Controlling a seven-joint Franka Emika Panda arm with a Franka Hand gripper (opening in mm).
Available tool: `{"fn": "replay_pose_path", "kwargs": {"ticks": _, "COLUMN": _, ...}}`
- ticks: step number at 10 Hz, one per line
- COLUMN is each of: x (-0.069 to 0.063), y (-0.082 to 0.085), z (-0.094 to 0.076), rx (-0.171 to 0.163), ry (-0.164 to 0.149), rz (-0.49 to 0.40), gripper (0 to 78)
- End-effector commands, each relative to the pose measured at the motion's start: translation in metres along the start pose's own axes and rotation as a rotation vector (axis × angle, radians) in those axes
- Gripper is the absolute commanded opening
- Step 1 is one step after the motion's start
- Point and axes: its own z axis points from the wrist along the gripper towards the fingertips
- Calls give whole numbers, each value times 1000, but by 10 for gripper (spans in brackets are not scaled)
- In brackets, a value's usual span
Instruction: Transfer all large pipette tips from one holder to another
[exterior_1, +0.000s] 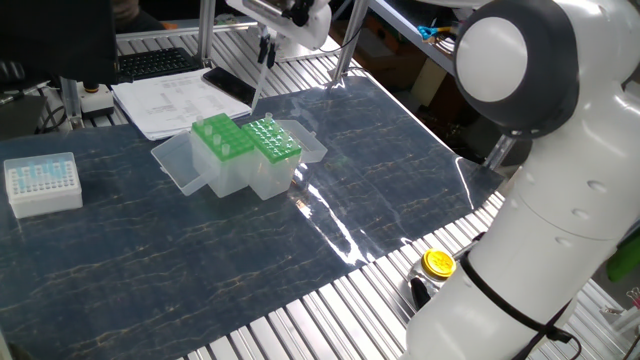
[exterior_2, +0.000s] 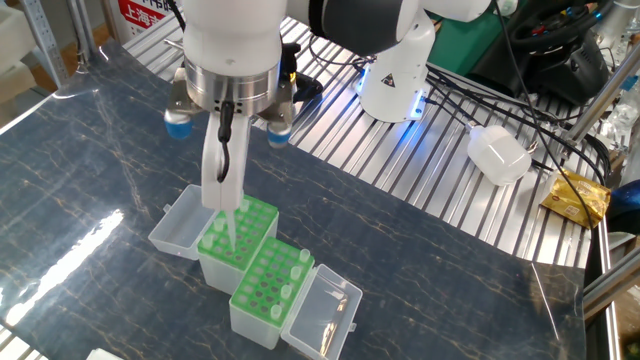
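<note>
A white robot arm reaches over a dark, marbled table mat. Its gripper (exterior_2: 224, 195) hangs above two open tip boxes, its two black fingers (exterior_2: 222, 175) pressed together on the top of a pipette tip (exterior_2: 229, 228). The tip is a long, slender cone of clear plastic, hanging upright and narrowing to a fine point just over the green rack below.

The two boxes stand touching, corner to corner. Each is translucent, frosted plastic with a hinged lid folded flat to the side and a bright green top plate pierced by a grid of round holes. The gripper is over the first box (exterior_2: 232, 240). The second box (exterior_2: 270, 290) holds a few more tips (exterior_2: 292, 275), only their round, clear collars showing in a row along one edge.

Well apart, near the mat's edge, sits a small white box (exterior_1: 42, 183) of short bluish tips. Ribbed aluminium table (exterior_2: 440, 200) surrounds the mat.
</note>
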Motion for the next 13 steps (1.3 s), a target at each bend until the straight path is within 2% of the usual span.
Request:
{"fn": "replay_pose_path", "kwargs": {"ticks": 1, "x": 5, "y": 15, "z": -6, "rx": -15, "ry": 19, "rz": 79, "gripper": 14}}
{"fn": "replay_pose_path", "kwargs": {"ticks": 4, "x": 9, "y": 25, "z": -6, "rx": -19, "ry": 28, "rz": 109, "gripper": 14}}
{"fn": "replay_pose_path", "kwargs": {"ticks": 13, "x": 33, "y": 51, "z": 4, "rx": -27, "ry": 20, "rz": 187, "gripper": 14}}
